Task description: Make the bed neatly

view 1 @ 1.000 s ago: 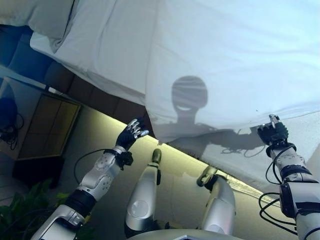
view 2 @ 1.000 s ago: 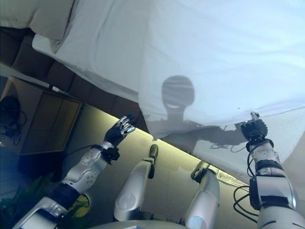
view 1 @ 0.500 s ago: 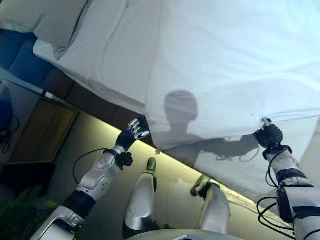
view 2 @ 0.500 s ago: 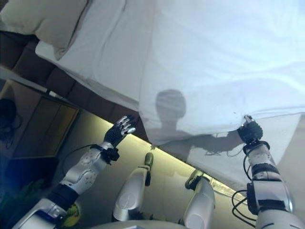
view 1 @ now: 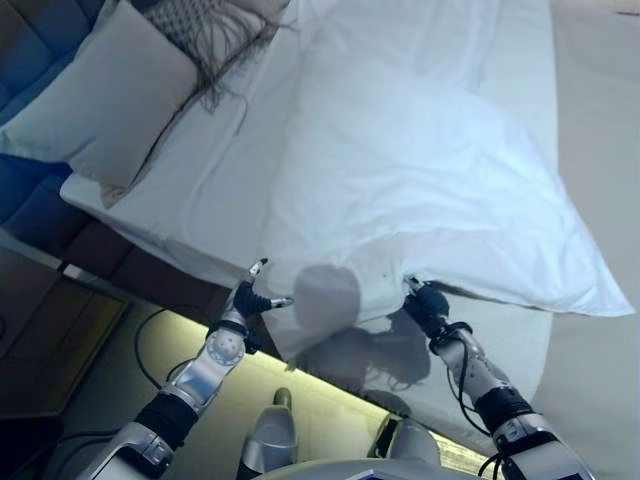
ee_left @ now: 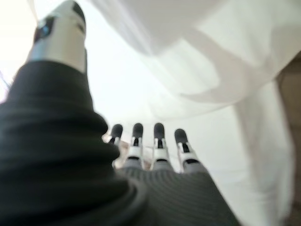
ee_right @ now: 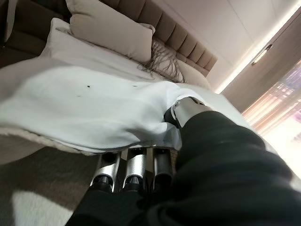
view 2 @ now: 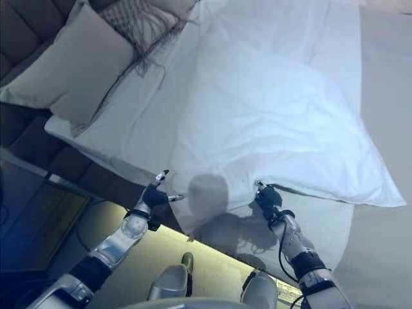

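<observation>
One bed, spread with one white sheet, seen from above at an angle. One white duvet lying across the middle and far part of the mattress, loosely rumpled, with its near edge lifted off the sheet and its right corner running to a point over the side of the bed. Three pillows at the head end: one plain beige pillow leaning against the dark padded headboard, one patterned cushion with fringe just beside it, and one more plain pillow beyond, partly cut off by the frame edge. One dark bedside cabinet below the headboard corner.

Two robot hands in view. Right robot hand at the duvet's near edge, fingers curled round a fold of the white cloth and pinching it, thumb laid over the top of the fabric; gathered cloth puckered around the grip. Left robot hand just beside the duvet's near left corner, at the edge of the mattress, fingers straight and spread, thumb apart, holding nothing; white cloth hanging close in front of the fingertips, contact impossible to tell.
</observation>
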Controlling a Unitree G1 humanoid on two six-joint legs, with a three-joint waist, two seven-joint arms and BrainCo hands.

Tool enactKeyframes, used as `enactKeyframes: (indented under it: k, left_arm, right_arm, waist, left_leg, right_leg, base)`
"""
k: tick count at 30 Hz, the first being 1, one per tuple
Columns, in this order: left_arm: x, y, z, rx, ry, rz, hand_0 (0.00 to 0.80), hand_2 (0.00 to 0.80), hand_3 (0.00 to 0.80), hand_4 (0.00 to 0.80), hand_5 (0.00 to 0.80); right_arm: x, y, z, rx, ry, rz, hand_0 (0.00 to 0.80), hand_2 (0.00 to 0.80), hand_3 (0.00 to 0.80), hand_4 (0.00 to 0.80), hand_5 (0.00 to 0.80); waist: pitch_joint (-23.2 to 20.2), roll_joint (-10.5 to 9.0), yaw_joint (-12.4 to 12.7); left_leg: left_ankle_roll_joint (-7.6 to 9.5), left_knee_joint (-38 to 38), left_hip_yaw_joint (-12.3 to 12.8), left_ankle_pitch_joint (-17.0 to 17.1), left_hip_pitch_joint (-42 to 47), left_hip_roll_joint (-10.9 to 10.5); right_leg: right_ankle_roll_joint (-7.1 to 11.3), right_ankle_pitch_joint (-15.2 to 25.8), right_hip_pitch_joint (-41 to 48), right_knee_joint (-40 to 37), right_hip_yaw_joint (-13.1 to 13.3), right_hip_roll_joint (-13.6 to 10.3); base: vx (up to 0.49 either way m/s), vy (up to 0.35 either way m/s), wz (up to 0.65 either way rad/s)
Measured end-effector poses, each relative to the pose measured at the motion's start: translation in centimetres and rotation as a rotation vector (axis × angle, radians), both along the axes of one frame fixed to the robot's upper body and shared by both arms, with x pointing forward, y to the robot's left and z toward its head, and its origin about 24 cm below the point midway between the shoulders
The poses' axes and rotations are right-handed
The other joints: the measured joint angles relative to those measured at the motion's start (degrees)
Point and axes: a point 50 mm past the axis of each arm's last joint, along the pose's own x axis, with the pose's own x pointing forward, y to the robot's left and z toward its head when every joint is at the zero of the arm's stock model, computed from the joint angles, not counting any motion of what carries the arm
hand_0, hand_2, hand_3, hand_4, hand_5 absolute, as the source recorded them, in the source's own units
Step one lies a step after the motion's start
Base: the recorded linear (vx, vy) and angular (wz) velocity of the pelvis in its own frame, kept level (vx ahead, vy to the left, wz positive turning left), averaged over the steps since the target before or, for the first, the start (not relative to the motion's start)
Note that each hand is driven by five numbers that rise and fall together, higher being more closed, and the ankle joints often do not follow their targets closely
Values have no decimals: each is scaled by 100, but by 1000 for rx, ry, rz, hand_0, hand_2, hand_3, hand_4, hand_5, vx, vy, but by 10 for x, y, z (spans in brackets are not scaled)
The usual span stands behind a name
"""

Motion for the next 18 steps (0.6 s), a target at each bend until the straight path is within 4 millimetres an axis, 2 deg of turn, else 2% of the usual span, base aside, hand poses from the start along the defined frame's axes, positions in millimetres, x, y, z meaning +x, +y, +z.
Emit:
enactKeyframes:
  k: [7, 10, 14, 18]
  left_arm:
    - [9, -48, -6, 104, 15, -130, 0, 0, 0, 0, 0]
    - [15, -64, -2, 156, -20, -168, 0, 0, 0, 0, 0]
    - [21, -69, 4, 178, -72, -141, 0, 0, 0, 0, 0]
    - [32, -74, 20, 217, -174, -130, 0, 0, 0, 0, 0]
  right_arm:
    - [-2, 8, -4, -27, 28, 19, 800, 800, 800, 800, 800]
    - [10, 20, 7, -42, -5, 56, 800, 800, 800, 800, 800]
    - [28, 42, 23, 6, -53, 76, 800, 800, 800, 800, 800]
    - [43, 46, 41, 10, -116, 81, 800, 800, 800, 800, 800]
  waist:
    - [-194, 34, -131]
    - [-191, -30, -233]
    - [-76, -230, -228]
    - [58, -356, -242]
  left_leg:
    - [2, 17, 62, 1, -19, 115]
    - [2, 40, 92, 1, -314, 231]
    - [3, 148, 71, 2, -420, 375]
    - [3, 219, -23, 2, -678, 447]
  right_leg:
    - [-21, 10, -154, 28, 126, 115]
    - [-101, 59, -524, 110, 155, 232]
    - [-258, 105, -757, 206, 147, 385]
    - [-307, 92, -1057, 320, 154, 456]
  base:
    - [-140, -144, -11]
    - [-175, -235, -13]
    - [-152, -151, -32]
    - [-87, -57, -7]
